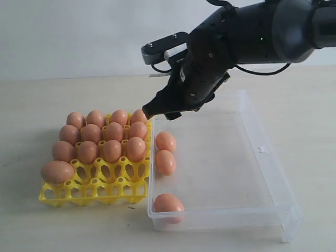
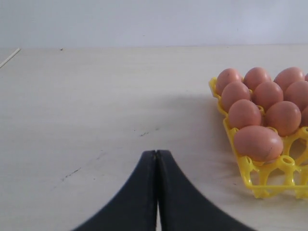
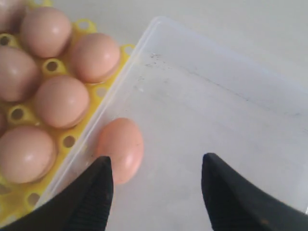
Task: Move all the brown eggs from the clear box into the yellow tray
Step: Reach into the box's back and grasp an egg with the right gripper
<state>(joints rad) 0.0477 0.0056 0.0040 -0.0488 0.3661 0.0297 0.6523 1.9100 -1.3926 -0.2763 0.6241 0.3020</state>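
Note:
Several brown eggs [image 1: 111, 150] fill the back rows of the yellow tray [image 1: 105, 191]; one egg [image 1: 56, 171] lies at its front left corner. Three brown eggs [image 1: 165, 162] remain along the left wall of the clear box [image 1: 220, 218]. My right gripper [image 1: 160, 113] hangs open above the box's far left corner, holding nothing. In the right wrist view, the right gripper [image 3: 156, 163] stands over the box floor [image 3: 202, 110] with one egg [image 3: 122, 147] just beside one fingertip [image 3: 102, 166]. My left gripper [image 2: 156, 153] is shut and empty over bare table, left of the tray [image 2: 240, 161].
The tray and the box stand side by side, touching, on a pale table [image 1: 42, 105]. The tray's front row of cups [image 1: 113, 186] holds no eggs apart from the corner one. The box has a small clasp tab [image 1: 262, 149] on its right wall.

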